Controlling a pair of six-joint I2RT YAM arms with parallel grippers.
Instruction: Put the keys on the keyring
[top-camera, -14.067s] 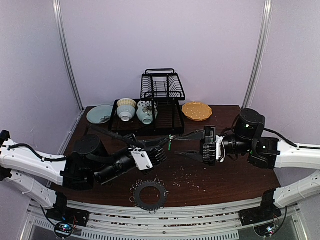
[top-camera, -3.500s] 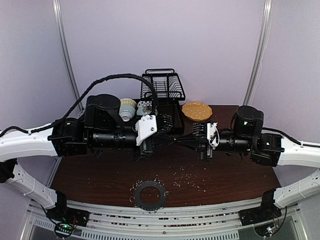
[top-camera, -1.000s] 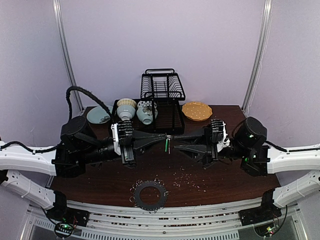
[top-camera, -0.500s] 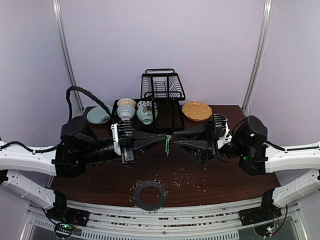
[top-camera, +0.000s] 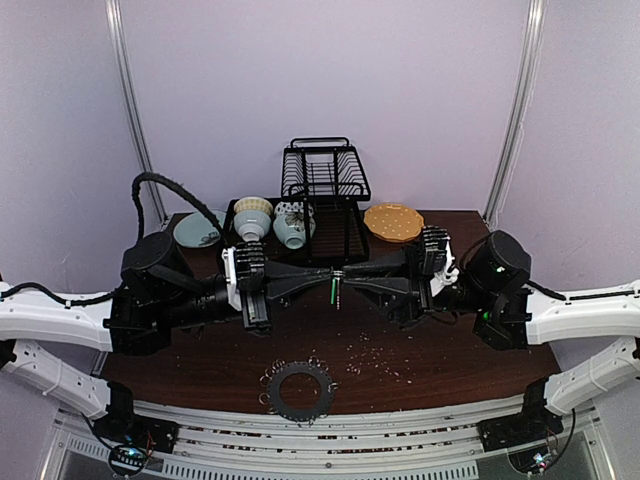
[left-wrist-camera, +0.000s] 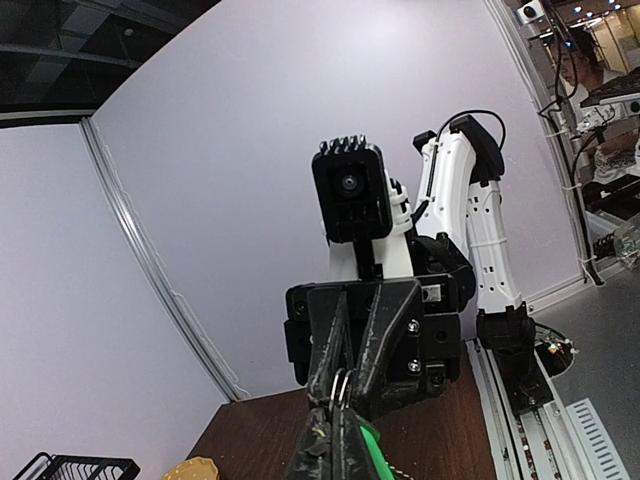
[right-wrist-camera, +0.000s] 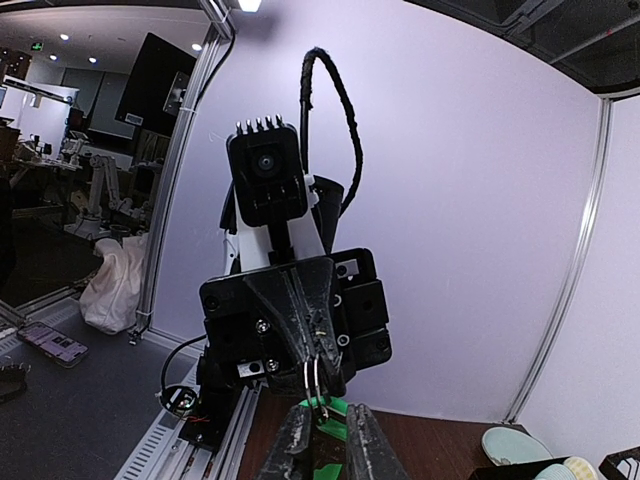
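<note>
our key (top-camera: 333, 289), a bright green plastic head over a short silvery blade, hangs above the middle of the surface (top-camera: 200, 350) where the two tools meet tip to tip. the left tool (top-camera: 331, 273) is pressed together, pinching the key's top by a small wire loop (left-wrist-camera: 340, 385); the right tool (top-camera: 346, 273) has its fingers narrowly apart beside the green head, and we cannot tell if they grip. a dark grey disc fringed with silvery loops lies flat near the front edge.

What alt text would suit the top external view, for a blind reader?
The left gripper and right gripper meet tip to tip above a dark table, a small green key hanging between them. A grey disc lies near the front edge.
</note>
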